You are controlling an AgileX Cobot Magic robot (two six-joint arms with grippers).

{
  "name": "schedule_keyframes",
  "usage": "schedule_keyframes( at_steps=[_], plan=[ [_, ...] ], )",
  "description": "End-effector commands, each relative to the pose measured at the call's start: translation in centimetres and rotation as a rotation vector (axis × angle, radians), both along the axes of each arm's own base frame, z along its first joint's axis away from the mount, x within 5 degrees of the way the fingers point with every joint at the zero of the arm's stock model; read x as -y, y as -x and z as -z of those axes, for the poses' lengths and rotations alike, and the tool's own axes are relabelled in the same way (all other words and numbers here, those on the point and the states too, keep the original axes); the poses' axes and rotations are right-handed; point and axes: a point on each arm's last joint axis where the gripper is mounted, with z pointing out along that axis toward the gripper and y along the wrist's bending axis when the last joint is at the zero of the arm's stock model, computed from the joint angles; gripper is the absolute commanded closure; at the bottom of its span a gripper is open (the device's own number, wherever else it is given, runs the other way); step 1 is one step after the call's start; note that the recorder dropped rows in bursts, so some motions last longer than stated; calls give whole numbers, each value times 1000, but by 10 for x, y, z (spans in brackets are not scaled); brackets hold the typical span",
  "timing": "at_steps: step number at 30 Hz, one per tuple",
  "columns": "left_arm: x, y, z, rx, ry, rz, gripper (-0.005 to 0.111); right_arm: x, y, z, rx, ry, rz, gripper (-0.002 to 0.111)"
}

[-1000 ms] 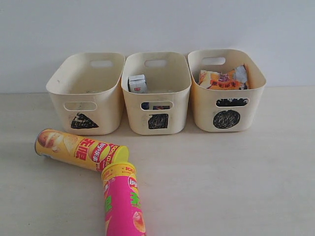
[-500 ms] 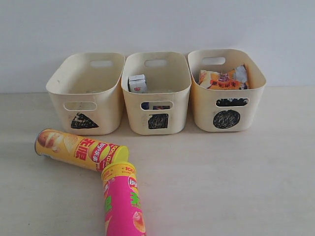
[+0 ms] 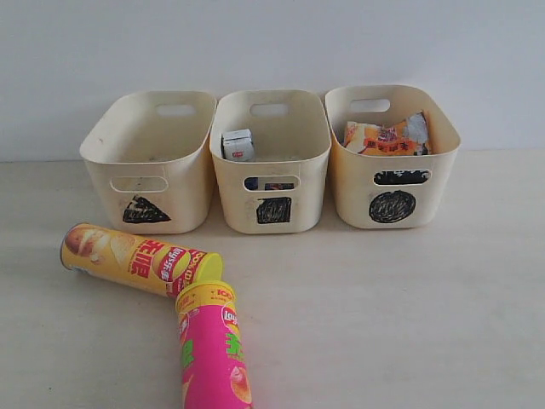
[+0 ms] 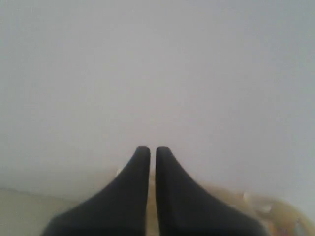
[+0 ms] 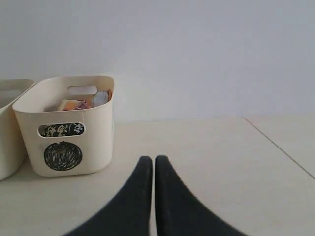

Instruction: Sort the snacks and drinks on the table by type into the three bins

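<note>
Aimed the left gripper (image 4: pixel 153 150) up at a plain wall, tips pressed together, nothing held. Found the yellow chip tube (image 3: pixel 136 260) lying on its side at the front left of the table (image 3: pixel 383 307), lid end touching the top of the pink chip tube (image 3: pixel 209 354), also lying down. Saw in a row at the back: the triangle bin (image 3: pixel 183 183), the square bin (image 3: pixel 230 192) with a blue-white carton (image 3: pixel 238 145) inside, the circle bin (image 3: pixel 349 192) with an orange bag (image 3: pixel 387 138) inside. Pointed the right gripper (image 5: pixel 153 160) low over the table near the circle bin, tips pressed together, nothing held.
</note>
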Motion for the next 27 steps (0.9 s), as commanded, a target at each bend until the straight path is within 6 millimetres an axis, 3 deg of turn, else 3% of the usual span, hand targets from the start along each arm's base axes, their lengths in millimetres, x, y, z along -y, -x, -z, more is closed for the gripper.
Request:
schedule_keyframes(
  at_steps=[1, 10, 15, 27],
  plan=[
    [6, -39, -6, -286, -257, 55, 102, 0, 0, 2, -9, 11, 8, 109],
    [38, -98, -3, -808, -443, 432, 102, 0, 0, 2, -7, -30, 8, 109],
    [56, -112, 7, -924, -533, 450, 102, 0, 0, 2, -7, -34, 8, 109],
    [102, -128, 40, -1104, -479, 472, 102, 0, 0, 2, -7, -34, 8, 109]
  ],
)
